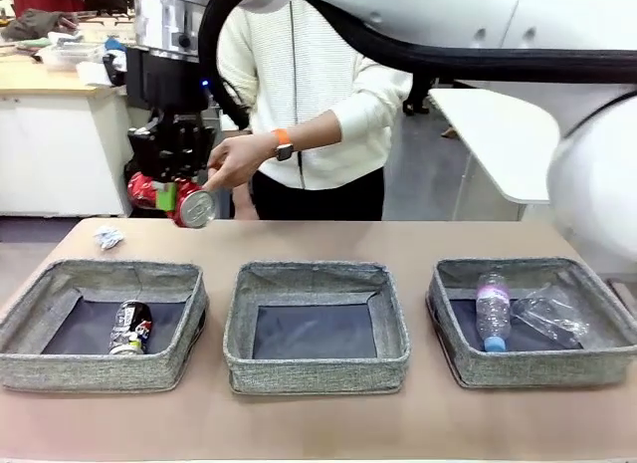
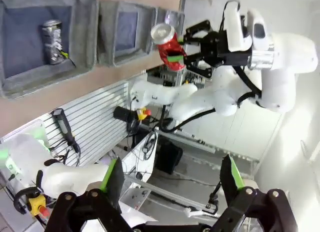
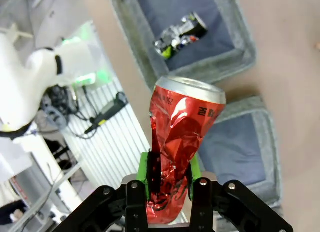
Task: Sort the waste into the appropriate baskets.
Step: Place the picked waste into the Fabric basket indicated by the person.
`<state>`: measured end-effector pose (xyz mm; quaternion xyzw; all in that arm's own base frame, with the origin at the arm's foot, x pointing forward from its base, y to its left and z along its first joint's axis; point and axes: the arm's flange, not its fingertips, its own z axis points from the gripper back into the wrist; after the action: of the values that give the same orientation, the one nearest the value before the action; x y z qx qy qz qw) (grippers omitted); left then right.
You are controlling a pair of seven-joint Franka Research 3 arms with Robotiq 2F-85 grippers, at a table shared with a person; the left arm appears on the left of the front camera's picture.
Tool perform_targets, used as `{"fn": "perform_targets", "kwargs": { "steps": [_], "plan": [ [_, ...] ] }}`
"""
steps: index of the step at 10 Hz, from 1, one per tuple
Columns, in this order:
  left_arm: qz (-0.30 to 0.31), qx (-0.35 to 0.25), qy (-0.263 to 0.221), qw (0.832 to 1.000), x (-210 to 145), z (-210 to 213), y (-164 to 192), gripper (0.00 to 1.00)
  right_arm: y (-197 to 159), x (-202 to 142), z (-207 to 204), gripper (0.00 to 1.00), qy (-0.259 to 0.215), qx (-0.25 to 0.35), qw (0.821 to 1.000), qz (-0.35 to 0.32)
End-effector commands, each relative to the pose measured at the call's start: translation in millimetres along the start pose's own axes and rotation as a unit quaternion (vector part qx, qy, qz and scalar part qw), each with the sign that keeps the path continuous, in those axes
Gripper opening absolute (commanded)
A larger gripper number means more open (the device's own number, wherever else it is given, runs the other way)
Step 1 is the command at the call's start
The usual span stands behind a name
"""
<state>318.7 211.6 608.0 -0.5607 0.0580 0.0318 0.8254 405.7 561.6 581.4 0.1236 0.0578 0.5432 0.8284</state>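
Observation:
My right gripper [image 1: 171, 189] is high over the table's far left, shut on a crushed red soda can [image 1: 189, 204], which its green pads pinch at the lower end [image 3: 169, 174]. A person's hand [image 1: 235, 161] is well behind the can. The left basket [image 1: 60, 368] holds a dark soda can [image 1: 130, 327]. Nothing lies in the middle basket [image 1: 317, 373]. A blue-capped bottle [image 1: 492, 309] and clear plastic film [image 1: 553, 315] lie in the right basket [image 1: 537, 368]. A white paper wad [image 1: 107, 236] lies on the table. My left gripper [image 2: 171, 167] is open, holding nothing, and faces the right gripper [image 2: 192, 47].
The person in a white top [image 1: 309, 85] stands at the far side of the brown table [image 1: 318, 239]. A white side table [image 1: 508, 134] is behind on the right. A bare strip of table runs behind the baskets.

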Motion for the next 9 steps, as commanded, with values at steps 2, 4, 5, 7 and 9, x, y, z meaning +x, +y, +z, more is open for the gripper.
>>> {"fn": "perform_targets", "kwargs": {
  "steps": [2, 4, 5, 7, 9],
  "plan": [
    [-0.008, 0.001, 0.026, 1.0, 10, -19, -8, 1.0, -5, 39, -34, 0.35, -0.015, -0.013, 0.995, 0.099],
    [-0.008, 0.001, 0.026, 1.0, 10, -19, -8, 1.0, -14, 69, -71, 0.35, -0.046, -0.062, 0.991, 0.105],
    [-0.008, 0.001, 0.026, 1.0, 10, -19, -8, 1.0, -12, 73, -75, 0.35, -0.065, -0.072, 0.988, 0.118],
    [-0.008, 0.001, 0.026, 1.0, 10, -19, -8, 1.0, -11, 71, -76, 0.44, -0.079, -0.081, 0.987, 0.118],
    [-0.008, 0.001, 0.026, 1.0, 10, -19, -8, 1.0, -12, 70, -76, 1.0, -0.077, -0.084, 0.986, 0.119]
  ]
}}
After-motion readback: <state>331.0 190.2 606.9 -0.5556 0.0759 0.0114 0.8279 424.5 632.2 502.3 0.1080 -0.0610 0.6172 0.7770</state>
